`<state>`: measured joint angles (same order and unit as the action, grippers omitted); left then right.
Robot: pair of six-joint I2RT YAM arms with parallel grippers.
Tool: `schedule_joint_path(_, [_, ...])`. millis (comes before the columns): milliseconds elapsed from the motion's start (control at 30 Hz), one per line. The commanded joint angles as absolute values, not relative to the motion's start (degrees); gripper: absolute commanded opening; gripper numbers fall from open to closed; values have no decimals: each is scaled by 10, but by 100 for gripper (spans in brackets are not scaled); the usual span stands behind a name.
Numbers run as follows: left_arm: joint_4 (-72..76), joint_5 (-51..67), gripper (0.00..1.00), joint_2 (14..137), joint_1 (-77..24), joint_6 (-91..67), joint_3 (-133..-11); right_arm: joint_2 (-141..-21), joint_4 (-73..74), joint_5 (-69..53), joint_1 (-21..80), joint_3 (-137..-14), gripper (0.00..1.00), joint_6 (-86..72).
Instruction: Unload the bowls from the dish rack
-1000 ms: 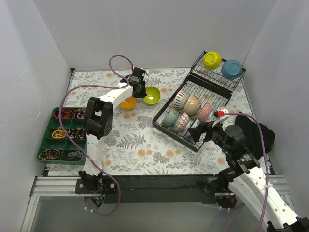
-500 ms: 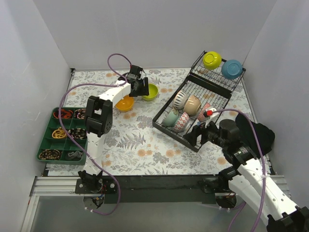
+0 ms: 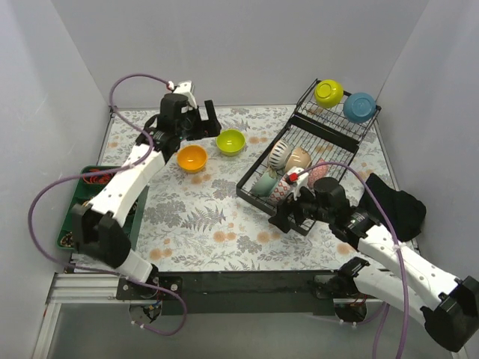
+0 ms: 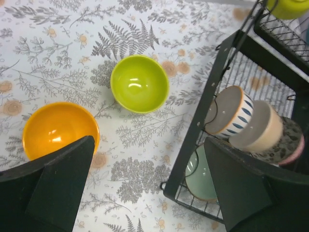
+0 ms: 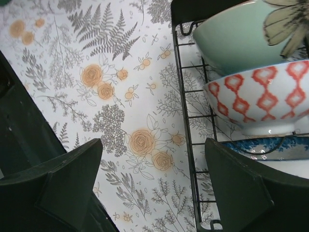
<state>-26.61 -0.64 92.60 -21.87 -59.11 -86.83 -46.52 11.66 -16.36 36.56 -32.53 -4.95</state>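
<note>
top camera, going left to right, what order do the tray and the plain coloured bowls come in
tray → orange bowl → lime bowl → yellow bowl → blue bowl

1. Bench (image 3: 209, 217): covered by a pale cloth printed with grey ferns and small orange flowers.
2. Green compartment tray (image 3: 72, 217): sits at the left edge of the bench, on the near side. Its cells hold small dark, red and orange items, too small to identify. Part of the tray is hidden.
3. Black cloth (image 3: 400, 203): lies crumpled at the right edge of the bench against the wall.
4. White walls (image 3: 247, 52): plain panels enclose the left, far and right sides.
5. Metal rail (image 3: 82, 284): runs along the near edge.
</note>
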Motion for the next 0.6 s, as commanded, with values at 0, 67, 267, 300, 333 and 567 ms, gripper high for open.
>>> schedule_joint_path(0, [-226, -19, 98, 793, -218, -593, -750, -516, 91, -78, 428, -362, 95, -19])
schedule_joint_path(67, [-208, -25, 98, 718, -219, -585, -675, -537, 91, -49, 439, -372, 95, -8])
schedule_joint_path(267, [-139, -62, 98, 575, -217, -560, -512, -630, 89, -3, 475, -402, 94, 17])
schedule_joint_path(300, [-129, -65, 98, 563, -218, -557, -501, -641, 89, -3, 478, -404, 94, 18])
schedule_joint_path(333, [-127, -67, 98, 555, -218, -558, -491, -652, 89, 18, 482, -407, 94, 19])
schedule_joint_path(567, [-125, -67, 98, 530, -217, -549, -481, -743, 86, 34, 548, -437, 94, 30])
